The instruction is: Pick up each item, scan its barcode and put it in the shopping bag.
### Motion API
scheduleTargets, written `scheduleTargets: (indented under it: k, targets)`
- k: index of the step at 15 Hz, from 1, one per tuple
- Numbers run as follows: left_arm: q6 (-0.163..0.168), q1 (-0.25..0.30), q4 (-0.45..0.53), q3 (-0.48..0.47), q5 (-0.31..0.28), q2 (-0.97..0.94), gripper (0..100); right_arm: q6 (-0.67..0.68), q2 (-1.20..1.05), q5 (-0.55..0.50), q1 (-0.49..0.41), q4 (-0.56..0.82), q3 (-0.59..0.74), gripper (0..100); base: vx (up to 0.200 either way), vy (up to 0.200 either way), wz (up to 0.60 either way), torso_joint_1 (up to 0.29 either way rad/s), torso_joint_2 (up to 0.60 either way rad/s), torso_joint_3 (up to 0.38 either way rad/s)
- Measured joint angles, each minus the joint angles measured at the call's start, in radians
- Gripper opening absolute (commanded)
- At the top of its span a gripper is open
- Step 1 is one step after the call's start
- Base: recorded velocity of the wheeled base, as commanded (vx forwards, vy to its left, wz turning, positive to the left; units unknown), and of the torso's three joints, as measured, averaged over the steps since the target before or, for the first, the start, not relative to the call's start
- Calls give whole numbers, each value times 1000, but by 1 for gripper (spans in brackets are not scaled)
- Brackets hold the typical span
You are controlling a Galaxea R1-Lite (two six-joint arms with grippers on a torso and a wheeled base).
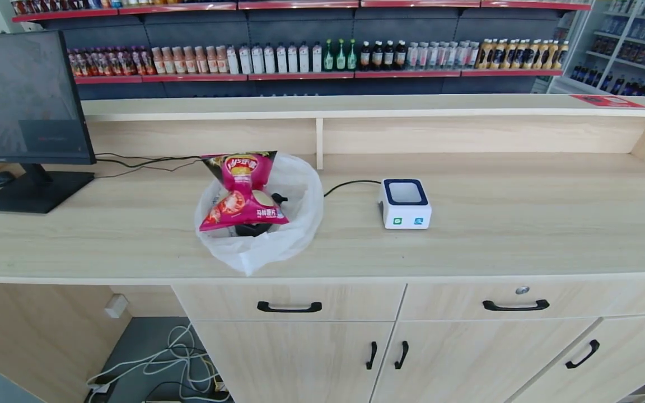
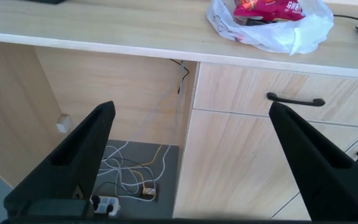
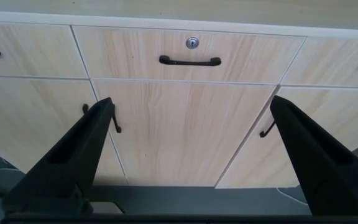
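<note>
The left gripper is hanging in front of the counter, its 2 black fingers standing wide apart. At 1 o'clock from it, the white shopping bag is sitting on the counter, holding a red chips packet. A drawer handle is showing beneath the bag. At 11 o'clock, cables are lying on the floor.

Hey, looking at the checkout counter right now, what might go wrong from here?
1. The chip bag pokes out of the shopping bag, which sits near the front edge of the counter; a nudge might tip it out.
2. The left end effector and right end effector hang open in front of the counter, facing the cabinet fronts; reaching forward too low may strike the counter's edge.
</note>
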Motion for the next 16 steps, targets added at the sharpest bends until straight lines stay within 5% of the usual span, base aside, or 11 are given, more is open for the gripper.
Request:
scheduleTargets:
  k: [4, 16]
  targets:
    - [-1, 0, -1, 0, 0, 0, 100, -1, 0, 0, 0, 0, 0, 100, 0, -100, 0, 1, 5, 1]
    - [-23, 0, -4, 0, 4, 0, 100, 2, 1, 0, -1, 0, 0, 100, -200, 0, 0, 1, 3, 2]
